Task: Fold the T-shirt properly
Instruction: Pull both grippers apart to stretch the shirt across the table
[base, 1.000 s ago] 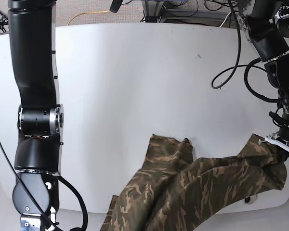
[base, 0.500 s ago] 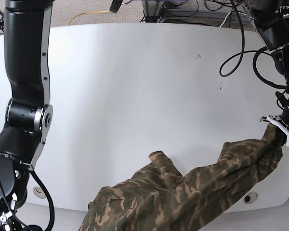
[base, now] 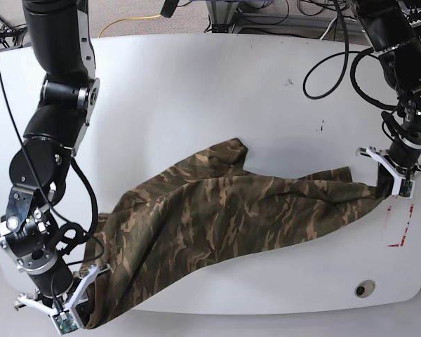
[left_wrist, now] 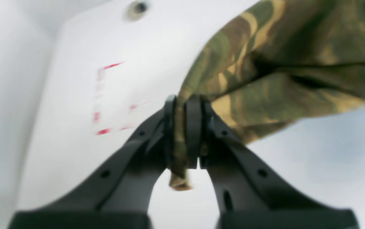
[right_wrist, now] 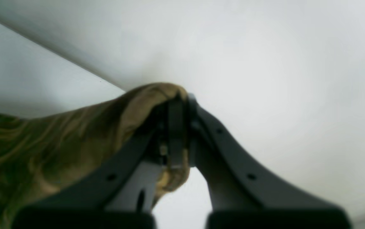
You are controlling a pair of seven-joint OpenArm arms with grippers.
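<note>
On your white table [base: 196, 98], the T-shirt [base: 224, 217] stretches between both hands, long axis running from near-left corner to right edge. Your left hand [base: 391, 184] and right hand [base: 74, 298] each pinch fabric tightly.

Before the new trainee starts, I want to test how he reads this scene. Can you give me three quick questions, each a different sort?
1. True or false: both pincers are shut on the T-shirt.
2. Which mark lies on the table beside the left pincer? A) a red outline B) a blue cross C) a green dot
3. Fill in: the right pincer holds the shirt at the table's ____ edge.

Key: 1 true; 2 A, the red outline; 3 near.
</note>
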